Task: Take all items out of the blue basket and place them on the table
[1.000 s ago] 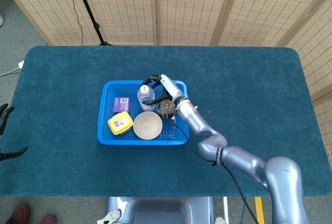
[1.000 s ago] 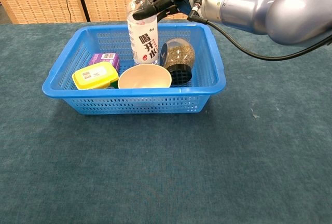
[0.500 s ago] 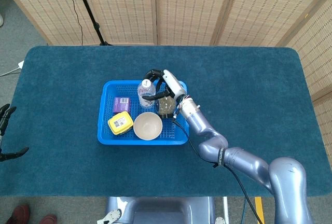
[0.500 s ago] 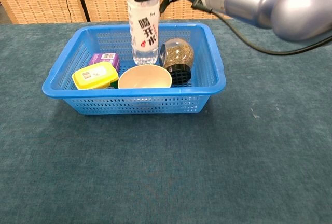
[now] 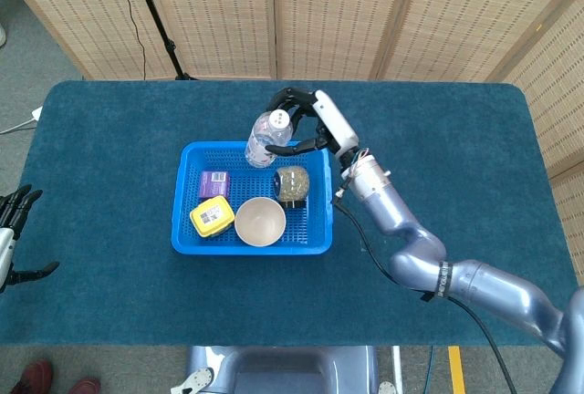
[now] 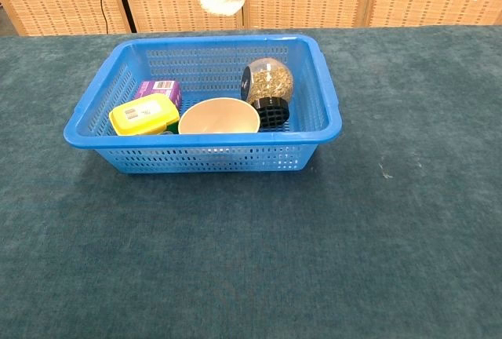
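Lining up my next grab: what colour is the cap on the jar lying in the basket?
Black; the jar has a ribbed black cap, clearest in the chest view.

My right hand [image 5: 306, 125] is raised, fingers curled around the bottle [image 5: 267, 139], my arm reaching forward across my front. My left hand [image 5: 16, 234] is held level above the table's left edge, fingers spread.
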Available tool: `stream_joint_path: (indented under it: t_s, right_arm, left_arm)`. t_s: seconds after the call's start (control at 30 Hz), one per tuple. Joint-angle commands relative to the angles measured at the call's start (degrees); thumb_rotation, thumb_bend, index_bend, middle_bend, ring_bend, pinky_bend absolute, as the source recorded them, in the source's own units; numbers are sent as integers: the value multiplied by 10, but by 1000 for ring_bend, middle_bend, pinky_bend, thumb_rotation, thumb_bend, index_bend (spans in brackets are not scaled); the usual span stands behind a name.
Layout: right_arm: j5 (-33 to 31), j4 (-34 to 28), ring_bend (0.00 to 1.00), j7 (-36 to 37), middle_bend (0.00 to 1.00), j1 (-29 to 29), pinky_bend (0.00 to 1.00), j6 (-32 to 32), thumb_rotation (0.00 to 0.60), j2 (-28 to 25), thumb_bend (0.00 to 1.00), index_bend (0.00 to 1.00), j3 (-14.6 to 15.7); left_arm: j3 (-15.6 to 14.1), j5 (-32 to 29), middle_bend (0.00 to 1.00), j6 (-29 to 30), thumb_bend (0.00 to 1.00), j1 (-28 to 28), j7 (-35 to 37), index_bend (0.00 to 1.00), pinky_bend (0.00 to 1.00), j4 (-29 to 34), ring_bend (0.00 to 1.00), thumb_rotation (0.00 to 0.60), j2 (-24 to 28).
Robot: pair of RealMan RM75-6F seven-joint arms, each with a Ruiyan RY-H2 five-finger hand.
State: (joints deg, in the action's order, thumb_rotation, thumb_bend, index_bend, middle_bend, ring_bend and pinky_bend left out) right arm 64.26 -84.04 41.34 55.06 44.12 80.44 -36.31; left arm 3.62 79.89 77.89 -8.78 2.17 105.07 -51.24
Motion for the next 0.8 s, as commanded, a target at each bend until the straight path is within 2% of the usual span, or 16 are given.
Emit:
stream_joint_path:
  t_s: [0.03,0.13,0.3,0.47,0.63,0.67,0.73,0.8]
  right_arm:
    - [-21,-34,457,-34,583,-30,572,18,600,-52,307,621,-20]
    - [-32,-37,457,-60,583,-49,572,19,600,-86,307,621,-15]
    - [-43,1,457,-93,583,-82,572,9,600,-114,308,620,25]
    - [-54,69,452,-80,581,-99,566,-22,600,-102,307,616,64]
    - [-42,125,421,-45,562,-108,522,-43,600,-65,308,603,92]
    - [-31,136,393,-40,534,-109,484,-42,600,-54,307,578,99]
    - [-16,151,250,-32,373,-108,317,-40,600,-40,261,414,106]
    - [6,162,50,-23,106,-105,104,-44,600,-31,151,131,117]
  left_arm:
    - [-2,4,0,0,57,0,0,0,0,2,0,600,0]
    - [-4,10,0,1,57,0,-2,0,0,3,0,600,0]
    - [-7,16,0,-1,57,0,-5,0,0,6,0,600,-1]
    - [-8,18,0,-3,56,-2,-10,0,0,8,0,600,-2]
    - [-9,18,0,-6,57,-3,-15,0,0,10,0,600,-3]
    - [-9,17,0,-8,56,-4,-17,0,0,10,0,600,-4]
    - [-9,16,0,-11,56,-5,-19,0,0,10,0,600,-4]
    - [-10,13,0,-13,57,-6,-21,0,0,10,0,600,-5]
